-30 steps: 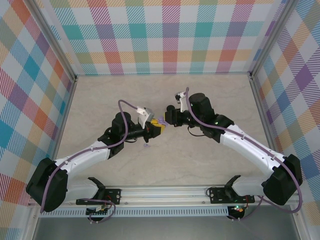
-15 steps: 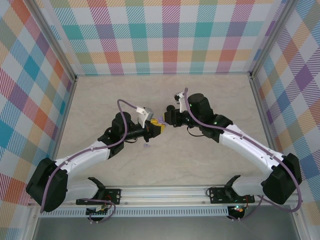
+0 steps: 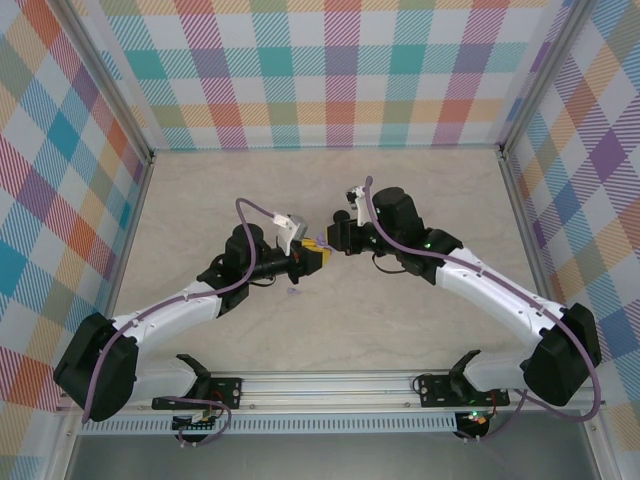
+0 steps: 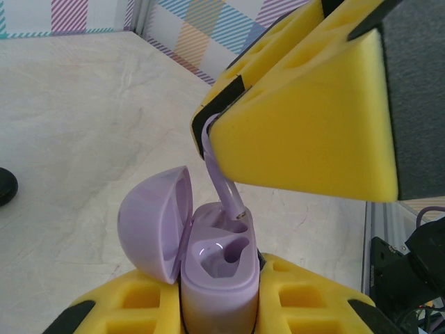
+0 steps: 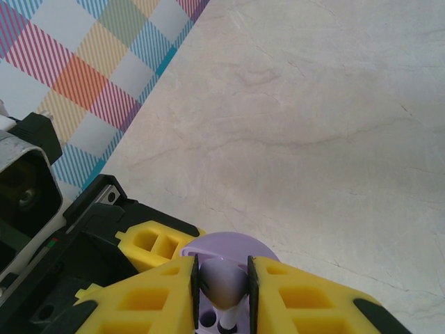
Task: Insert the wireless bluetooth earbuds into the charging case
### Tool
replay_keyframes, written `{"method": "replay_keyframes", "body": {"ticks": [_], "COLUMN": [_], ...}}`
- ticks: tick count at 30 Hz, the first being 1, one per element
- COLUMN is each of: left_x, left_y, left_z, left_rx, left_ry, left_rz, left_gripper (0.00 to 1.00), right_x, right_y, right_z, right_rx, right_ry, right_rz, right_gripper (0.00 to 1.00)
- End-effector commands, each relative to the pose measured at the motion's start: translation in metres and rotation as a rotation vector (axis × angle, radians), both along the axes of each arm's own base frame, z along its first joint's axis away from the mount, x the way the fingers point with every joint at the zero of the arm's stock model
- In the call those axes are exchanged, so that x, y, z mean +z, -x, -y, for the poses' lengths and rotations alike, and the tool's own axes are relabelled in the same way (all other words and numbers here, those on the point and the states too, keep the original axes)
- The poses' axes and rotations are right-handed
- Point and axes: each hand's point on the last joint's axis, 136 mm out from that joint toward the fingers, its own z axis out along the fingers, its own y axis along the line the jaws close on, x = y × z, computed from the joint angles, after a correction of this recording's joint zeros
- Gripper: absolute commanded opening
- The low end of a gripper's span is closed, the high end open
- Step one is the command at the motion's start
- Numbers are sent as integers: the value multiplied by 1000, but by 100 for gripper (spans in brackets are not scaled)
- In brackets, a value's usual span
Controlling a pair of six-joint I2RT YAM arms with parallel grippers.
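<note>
My left gripper point(image 4: 219, 300) is shut on the pale lavender charging case point(image 4: 217, 282), held upright with its lid point(image 4: 154, 224) swung open to the left. My right gripper point(image 5: 222, 292) is shut on a lavender earbud point(image 5: 222, 280) and hangs just above the case. The earbud's stem point(image 4: 224, 186) slants down, and its metal tip sits at the mouth of the case's far socket. The near socket is empty. In the top view the left gripper point(image 3: 310, 257) and the right gripper point(image 3: 331, 240) meet tip to tip at mid-table. A small lavender earbud point(image 3: 293, 292) lies on the table just below them.
A black rounded object point(image 4: 5, 186) lies on the table at the left edge of the left wrist view. The beige table point(image 3: 420, 190) is walled by checkered panels point(image 3: 330, 70) on three sides. The arm bases sit on the rail point(image 3: 330, 385) at the near edge.
</note>
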Motion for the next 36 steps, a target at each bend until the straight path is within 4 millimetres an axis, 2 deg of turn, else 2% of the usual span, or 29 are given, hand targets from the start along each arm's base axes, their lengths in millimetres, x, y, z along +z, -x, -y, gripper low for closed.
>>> {"method": "replay_keyframes", "body": {"ticks": [1,13,27,36], "left_x": [28,31,25,31], "left_y": [0,-2,-11,-7], "left_z": [9,7,2,0], "left_rx": [-30,-9,55,47], "left_ry": [60,73,60,73], "left_rz": [60,51,32,58], "left_gripper": [0,0,0,0], "right_x": [15,10,10,1], "right_y": [-3,-2,3,4], "right_z": [-8,-10,-13,-12], "right_rx": [19,31,58,58], "right_ry": [-24,-19,-31,-10], "right_rz": [46,34,15,-8], "right_gripper": [25,25,25,26]}}
